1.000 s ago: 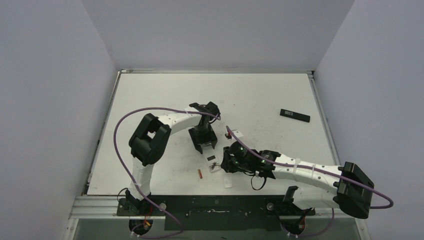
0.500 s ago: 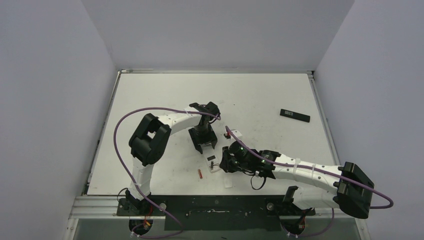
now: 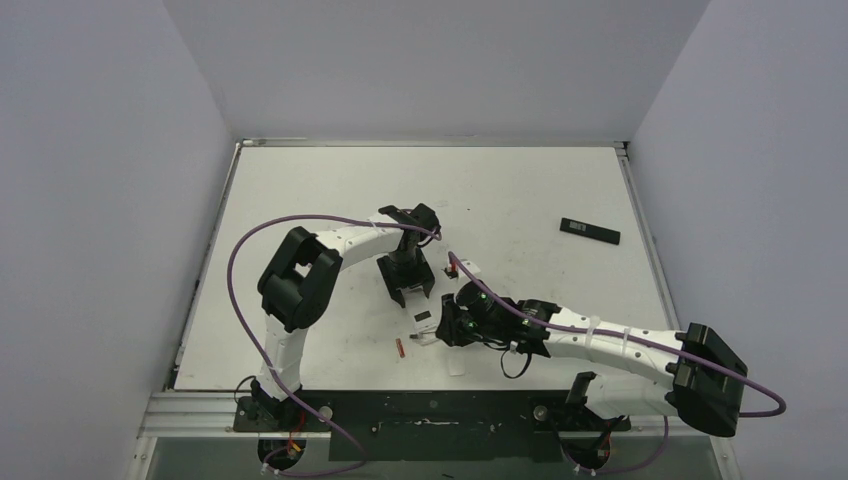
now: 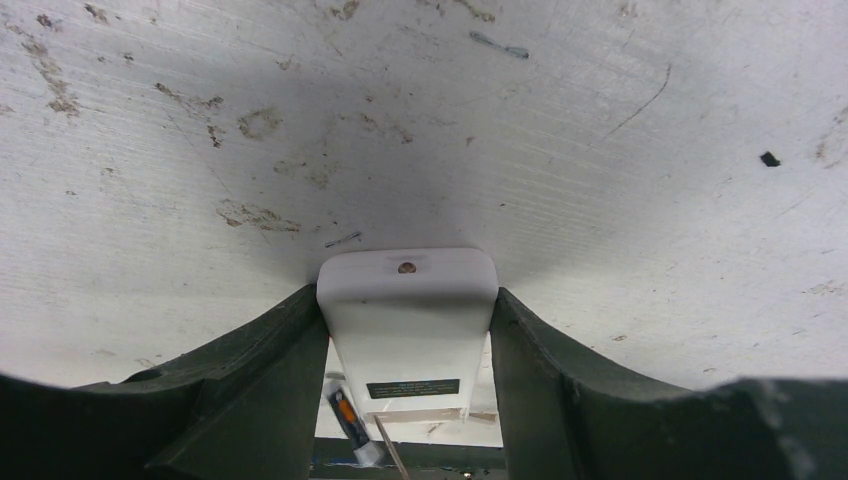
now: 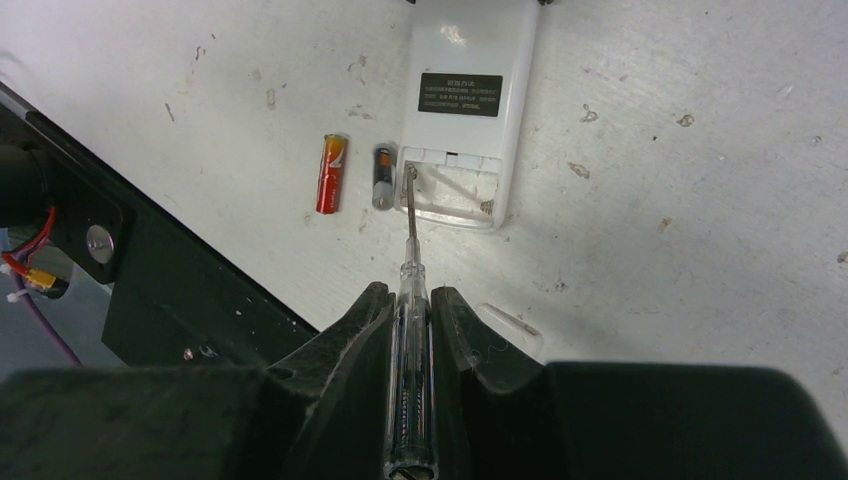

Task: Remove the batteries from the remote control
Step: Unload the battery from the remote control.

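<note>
just beside the remote control, on its left in the right wrist view, a reddish battery and a dark battery lie on the counter. left claw, half open, clamps the remote control's end. right claw is nearly closed on a screwdriver, whose tip is at the remote control's open compartment.

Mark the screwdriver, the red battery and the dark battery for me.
screwdriver (image 5: 411, 300), right wrist view, on its clear handle between the fingers.
red battery (image 5: 331, 174), right wrist view, middle of its body.
dark battery (image 5: 382, 177), right wrist view, middle of its body.
</note>
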Robot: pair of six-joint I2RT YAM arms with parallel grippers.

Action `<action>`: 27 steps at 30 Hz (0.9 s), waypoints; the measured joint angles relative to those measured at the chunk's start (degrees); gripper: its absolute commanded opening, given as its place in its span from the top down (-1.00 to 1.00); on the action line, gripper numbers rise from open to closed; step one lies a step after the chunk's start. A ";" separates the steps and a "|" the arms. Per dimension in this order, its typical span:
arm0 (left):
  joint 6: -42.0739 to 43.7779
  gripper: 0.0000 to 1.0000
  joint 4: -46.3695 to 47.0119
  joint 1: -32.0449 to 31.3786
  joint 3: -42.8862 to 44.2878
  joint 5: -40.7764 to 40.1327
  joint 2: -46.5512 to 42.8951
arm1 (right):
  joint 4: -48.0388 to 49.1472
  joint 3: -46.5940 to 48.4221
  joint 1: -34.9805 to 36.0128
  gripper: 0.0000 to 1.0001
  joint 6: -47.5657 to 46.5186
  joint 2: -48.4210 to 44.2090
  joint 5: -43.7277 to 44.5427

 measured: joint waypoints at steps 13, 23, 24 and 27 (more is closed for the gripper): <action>0.00 1.00 0.00 0.00 0.00 0.00 0.00 | -1.25 1.29 0.00 0.89 -1.05 0.96 -0.63; -0.28 0.99 0.52 -0.26 -0.72 -1.05 -0.81 | -5.09 2.25 0.00 0.89 -1.03 -5.11 6.43; -0.35 1.00 0.52 -0.35 -0.76 -1.29 -0.85 | -5.75 2.27 -0.02 0.89 -0.96 -6.62 7.98; -0.57 1.00 0.39 -0.42 -0.79 -1.88 -0.94 | -7.72 2.34 -0.07 0.89 -0.37 -10.10 12.35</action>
